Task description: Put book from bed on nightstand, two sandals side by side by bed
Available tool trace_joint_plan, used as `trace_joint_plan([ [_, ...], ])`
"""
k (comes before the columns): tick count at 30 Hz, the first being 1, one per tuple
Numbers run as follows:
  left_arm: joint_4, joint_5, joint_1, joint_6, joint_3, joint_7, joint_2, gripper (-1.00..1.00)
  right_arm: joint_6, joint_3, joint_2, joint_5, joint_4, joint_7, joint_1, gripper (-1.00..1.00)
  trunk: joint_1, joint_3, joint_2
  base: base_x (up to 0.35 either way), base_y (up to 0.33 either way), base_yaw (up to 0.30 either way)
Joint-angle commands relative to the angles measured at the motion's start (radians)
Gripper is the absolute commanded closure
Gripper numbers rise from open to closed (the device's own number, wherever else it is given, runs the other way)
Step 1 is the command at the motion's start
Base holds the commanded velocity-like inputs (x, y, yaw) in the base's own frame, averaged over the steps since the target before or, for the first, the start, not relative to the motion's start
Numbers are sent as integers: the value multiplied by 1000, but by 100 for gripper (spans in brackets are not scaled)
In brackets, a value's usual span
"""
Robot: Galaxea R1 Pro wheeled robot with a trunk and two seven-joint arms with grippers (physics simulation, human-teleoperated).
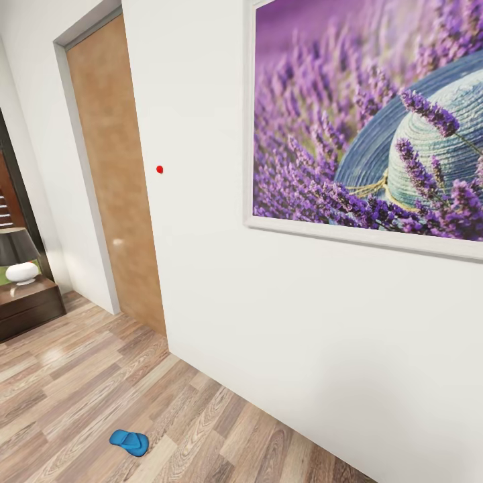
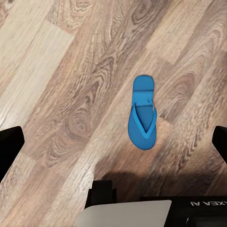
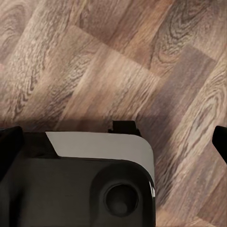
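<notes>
Left hand (image 2: 113, 142) fingers spread apart, empty, hovering over wood-plank floor (image 2: 71, 71); right hand (image 3: 113, 142) likewise apart, empty. One blue sandal (image 2: 142, 113) flat on floor, near wall (image 1: 215, 268). Nightstand (image 1: 27, 305) with lamp (image 1: 19, 255) far left.

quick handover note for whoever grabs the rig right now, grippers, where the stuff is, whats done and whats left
Left gripper: open, empty, fingers spread wide above the floor.
Right gripper: open, empty, over bare planks and the robot's base.
One blue sandal lies flat on the wood floor near the wall with the lavender picture, under the left wrist camera.
A nightstand with a lamp stands at far left.
Done: nothing visibly.
Left: both sandals, the book.
</notes>
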Motion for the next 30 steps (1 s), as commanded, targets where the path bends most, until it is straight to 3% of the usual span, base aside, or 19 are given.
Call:
trace_joint_plan([
  [1,-2,0,0,6,0,0,0,-100,-3,0,0,-1,1,-1,-1,-100,0,-1,-1,0,0,0],
  [11,-2,0,0,-7,0,0,0,-100,1,1,11,4,-12,-8,-38,-100,0,-1,-1,0,0,0],
  [19,-2,2,0,-24,0,1,0,-100,5,3,17,5,-14,-67,-101,-100,0,-1,-1,0,0,0],
  [30,-3,3,0,-34,0,0,0,-100,6,3,19,3,-13,-97,-135,-100,0,-1,-1,0,0,0],
])
